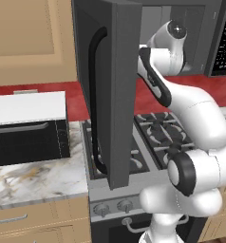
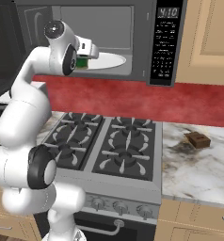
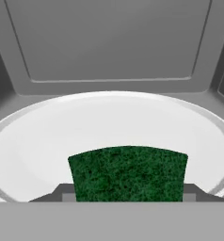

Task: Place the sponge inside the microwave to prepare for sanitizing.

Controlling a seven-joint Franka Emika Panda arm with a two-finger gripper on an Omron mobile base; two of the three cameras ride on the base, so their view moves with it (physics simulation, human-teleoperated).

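The microwave (image 2: 132, 42) sits at the top of the right base view, above the stove (image 2: 104, 146) — its door (image 1: 110, 90) swung open at centre of the left base view. The sponge (image 3: 128, 174) lies over the plate (image 3: 48, 136) inside. A brown object (image 2: 197, 139) rests on the counter (image 2: 198, 169), right of the stove.

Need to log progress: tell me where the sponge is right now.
The sponge sits between the gripper fingers at the open microwave mouth, over the near edge of its white plate.

The sponge (image 3: 128, 173) is mottled dark green. The microwave (image 2: 147, 42) is dark grey, its round plate (image 3: 109, 127) white. The table (image 2: 203, 164) is veined white-and-brown marble.
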